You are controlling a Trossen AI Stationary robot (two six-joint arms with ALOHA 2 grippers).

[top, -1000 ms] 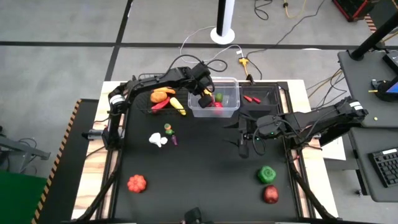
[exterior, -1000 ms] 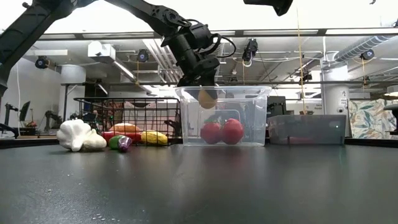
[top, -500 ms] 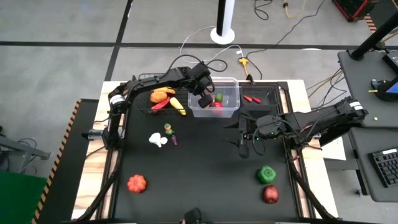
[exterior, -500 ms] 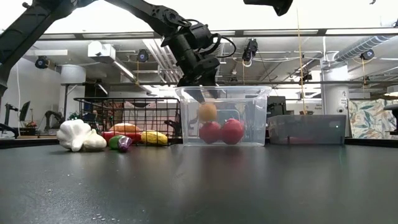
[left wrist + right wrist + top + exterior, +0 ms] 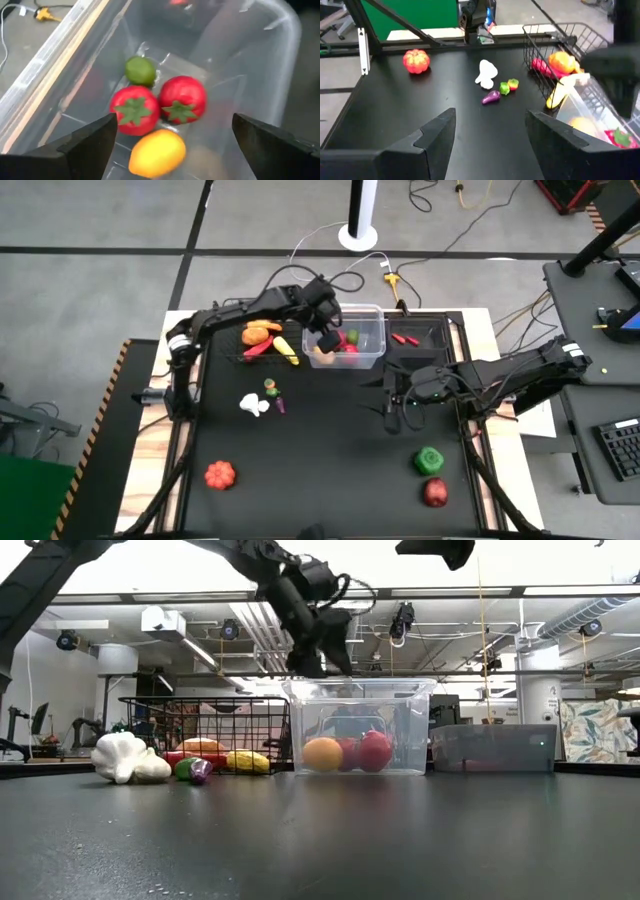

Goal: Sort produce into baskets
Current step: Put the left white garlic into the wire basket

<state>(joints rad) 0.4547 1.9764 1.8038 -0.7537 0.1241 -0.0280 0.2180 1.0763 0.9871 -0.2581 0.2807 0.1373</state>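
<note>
Above clear bin [image 5: 362,340], left pincer [image 5: 327,338] (open).

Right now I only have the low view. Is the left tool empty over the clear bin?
Observer: Yes. The left wrist view shows the left tool open above the clear bin, nothing between its fingers.
Operator: I count three pieces in the bin.
Observer: Four. A green lime lies behind the two tomatoes and the yellow fruit.
Operator: Right arm?
Observer: From above, the right tool hangs over the bare table right of centre, open and holding nothing.
</note>
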